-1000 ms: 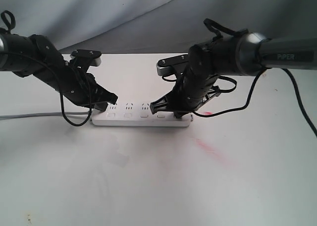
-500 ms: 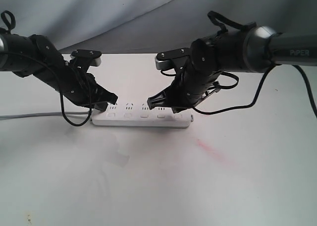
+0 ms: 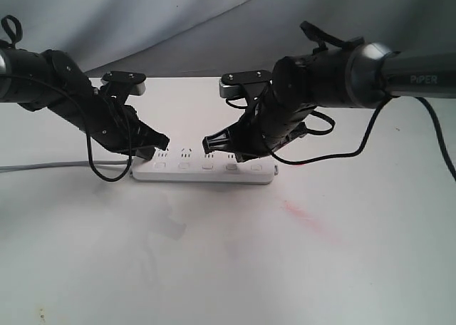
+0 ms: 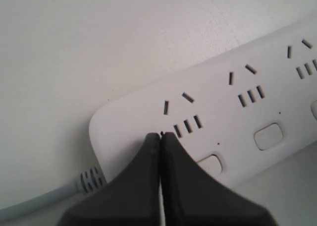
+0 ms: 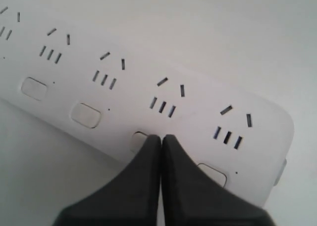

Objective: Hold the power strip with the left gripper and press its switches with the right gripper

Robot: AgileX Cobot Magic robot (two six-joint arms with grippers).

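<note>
Item: power strip [image 3: 203, 171], white, lying flat near the middle of the worktop [image 3: 214, 261], socket face up.
Controls: five switches [image 3: 184, 166] in a row, one below each socket set.
Lead: grey cord [image 3: 43, 167] leaving the strip's end on the left arm's side.
Hold: left gripper [image 3: 162, 141] clenched on nothing, jaws pressed together. Its tip sits on the strip's top face at the cord end, just beside the first switch [image 4: 210, 162].
Presser: right gripper [image 3: 207, 142] likewise clenched and empty. In the right wrist view its tip [image 5: 161, 137] overlaps the switch second from the free end. Contact cannot be told.
Hazard, pivot: the strip is pinned from above at one end only, so a push far from that point may swing or slide it.
Hazard, miss: the joined tip is narrow and the switch [image 5: 85, 115] is smooth, so a slanted descent could skid onto the casing.
Hazard, stray press: the left tip lies so near the first switch that a small creep could trip it. It may also crowd access there.
Hazard, snag: black cable [image 3: 335, 154] loops low off the right arm near the strip's free end.
Surround: red smear [image 3: 303, 214] on the worktop, apart from the strip.
</note>
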